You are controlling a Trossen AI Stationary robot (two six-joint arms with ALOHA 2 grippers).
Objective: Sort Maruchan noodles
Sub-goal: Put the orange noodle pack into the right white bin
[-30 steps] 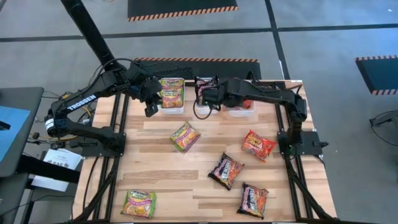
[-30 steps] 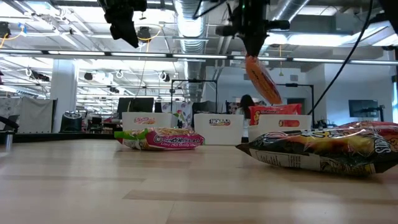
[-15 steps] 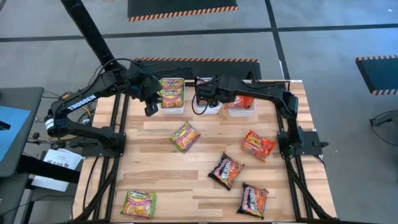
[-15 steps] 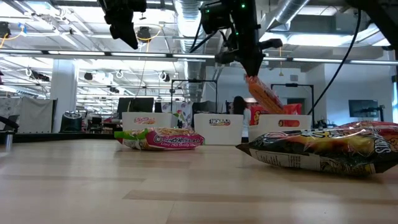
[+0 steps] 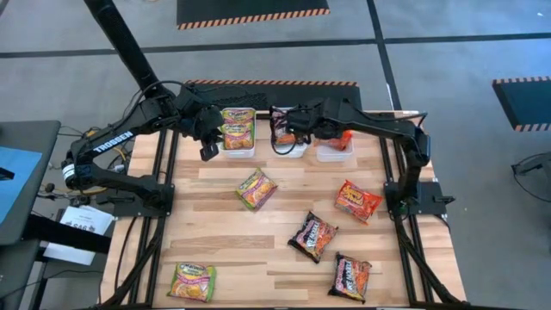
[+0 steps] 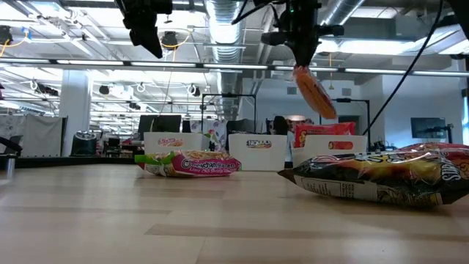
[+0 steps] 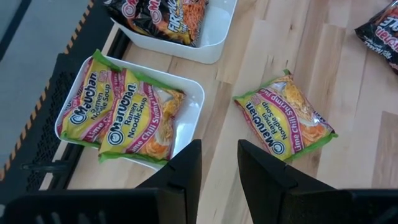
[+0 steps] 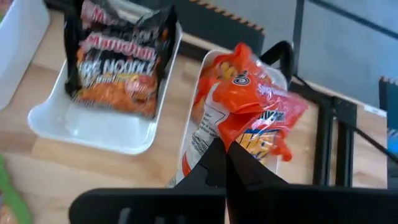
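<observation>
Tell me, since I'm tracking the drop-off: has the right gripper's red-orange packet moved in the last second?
Yes. In the low view the red-orange packet, held by the right gripper, swung left toward the middle bin, then back above the right bin.

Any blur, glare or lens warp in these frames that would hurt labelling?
Low view: ceiling lights glare behind the arms, and the near dark packet looks soft. Right wrist view: the red-orange packet in the right end effector is smeared, its print unreadable. Left wrist view: the green packets' print reads sharply. High view: evenly lit, no strong shadows.
</observation>
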